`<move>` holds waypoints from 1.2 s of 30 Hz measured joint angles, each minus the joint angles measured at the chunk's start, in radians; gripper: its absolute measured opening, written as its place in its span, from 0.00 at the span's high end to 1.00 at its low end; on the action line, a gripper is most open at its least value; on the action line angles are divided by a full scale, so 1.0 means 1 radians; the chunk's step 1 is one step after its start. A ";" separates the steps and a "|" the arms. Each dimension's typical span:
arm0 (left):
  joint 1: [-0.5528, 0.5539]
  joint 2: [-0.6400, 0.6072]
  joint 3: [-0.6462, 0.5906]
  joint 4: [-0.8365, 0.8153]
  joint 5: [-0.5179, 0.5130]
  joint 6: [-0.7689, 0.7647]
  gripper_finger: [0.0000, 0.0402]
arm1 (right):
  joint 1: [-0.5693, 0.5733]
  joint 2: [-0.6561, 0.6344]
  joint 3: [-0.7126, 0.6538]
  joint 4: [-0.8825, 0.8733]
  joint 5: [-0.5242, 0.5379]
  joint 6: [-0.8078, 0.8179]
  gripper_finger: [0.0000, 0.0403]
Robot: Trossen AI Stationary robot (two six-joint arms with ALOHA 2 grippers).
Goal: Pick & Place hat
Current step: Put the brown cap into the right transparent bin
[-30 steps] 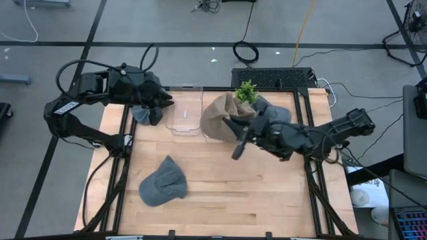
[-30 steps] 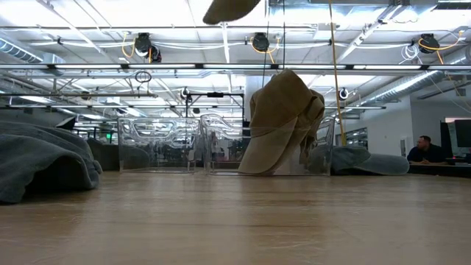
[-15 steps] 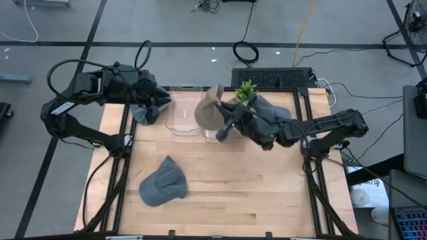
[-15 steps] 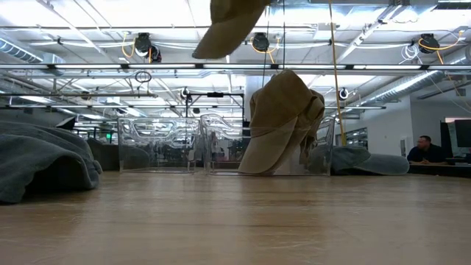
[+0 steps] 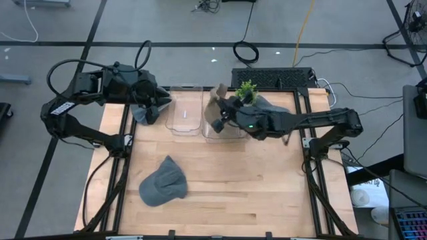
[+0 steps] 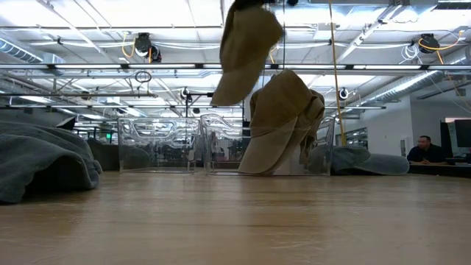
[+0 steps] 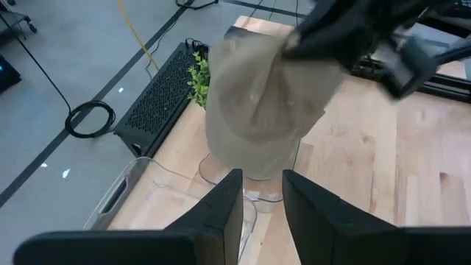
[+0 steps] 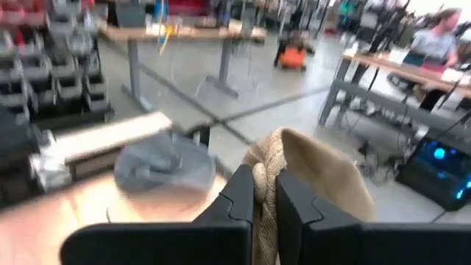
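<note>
Over the far middle of the table [image 5: 267, 193], the right gripper [image 5: 218, 117] is pinched tight on a tan hat [image 6: 245, 51], which hangs from it in the air above two clear bins. In the right wrist view the dark fingers [image 8: 243, 193] squeeze a bunched fold of the tan fabric between them. The low view shows the hat dangling well clear of the tabletop, its brim pointing downward.

Below and just behind it, the right-hand clear bin [image 5: 230, 134] holds a second tan hat [image 6: 283, 121], heaped up so that it rises above the bin's rim. The left-hand clear bin [image 5: 185, 110] beside it shows only its transparent floor and walls from above.

A grey hat [image 5: 163, 181] lies flat on the near left part of the table, well apart from both bins. Another grey hat [image 5: 273, 107] sits at the far edge beside a small green plant [image 5: 246, 91].

The left gripper [image 5: 155, 107] waits at the table's far left corner, its fingers [image 7: 221, 210] set a narrow gap apart with nothing between them; grey cloth [image 5: 142, 113] lies beneath it.
</note>
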 joint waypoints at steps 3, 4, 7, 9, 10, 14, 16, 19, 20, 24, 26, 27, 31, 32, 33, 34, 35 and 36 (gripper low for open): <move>0.000 0.000 0.000 0.000 0.000 0.011 0.75 | -0.019 0.039 0.000 -0.002 -0.042 0.021 0.98; 0.000 0.000 0.000 0.000 0.000 0.012 0.75 | -0.024 0.049 0.001 -0.006 -0.051 0.028 0.98; 0.000 0.000 0.000 0.000 0.000 0.013 0.75 | -0.036 0.090 0.001 -0.032 -0.050 0.057 0.98; 0.000 -0.001 0.000 -0.002 0.000 0.013 0.75 | -0.044 0.108 0.001 -0.047 -0.044 0.079 0.98; 0.000 -0.002 0.000 -0.003 0.000 0.013 0.75 | -0.046 0.114 0.001 -0.047 -0.025 0.090 0.98; 0.000 -0.004 0.000 -0.005 0.000 0.013 0.75 | -0.046 0.112 0.001 -0.050 0.059 0.145 0.98; 0.000 -0.004 0.000 -0.006 0.000 0.013 0.75 | -0.038 0.103 0.001 -0.062 0.077 0.189 0.98; 0.000 -0.004 0.000 -0.006 0.000 0.016 0.75 | -0.020 0.073 0.001 -0.091 0.111 0.259 0.98; 0.000 -0.004 0.000 -0.005 0.000 0.025 0.75 | -0.014 0.065 0.002 -0.113 0.130 0.283 0.98; 0.000 -0.004 0.000 0.000 0.000 0.046 0.75 | -0.003 0.059 0.002 -0.244 0.125 0.404 0.98; 0.000 -0.004 0.000 0.002 -0.002 0.049 0.75 | -0.004 0.060 0.002 -0.284 0.096 0.455 0.98; 0.000 -0.004 0.000 0.002 -0.004 0.053 0.75 | -0.005 0.059 0.002 -0.292 0.080 0.473 0.98; 0.000 -0.004 0.000 0.002 -0.010 0.064 0.75 | -0.015 0.086 0.002 -0.284 0.051 0.488 0.98; 0.000 -0.004 0.000 0.002 -0.010 0.064 0.75 | -0.021 0.089 0.000 -0.285 0.046 0.488 0.98; 0.000 -0.004 0.000 0.003 -0.010 0.064 0.75 | -0.029 0.090 0.000 -0.272 0.040 0.483 0.98; 0.000 -0.004 0.000 0.003 -0.010 0.064 0.75 | -0.038 0.095 0.000 -0.238 0.040 0.472 0.98; 0.000 -0.004 0.000 0.003 -0.011 0.066 0.75 | -0.047 0.100 0.003 -0.207 0.039 0.463 0.98; 0.000 -0.004 0.000 0.003 -0.014 0.066 0.75 | -0.055 0.102 0.004 -0.186 0.029 0.459 0.98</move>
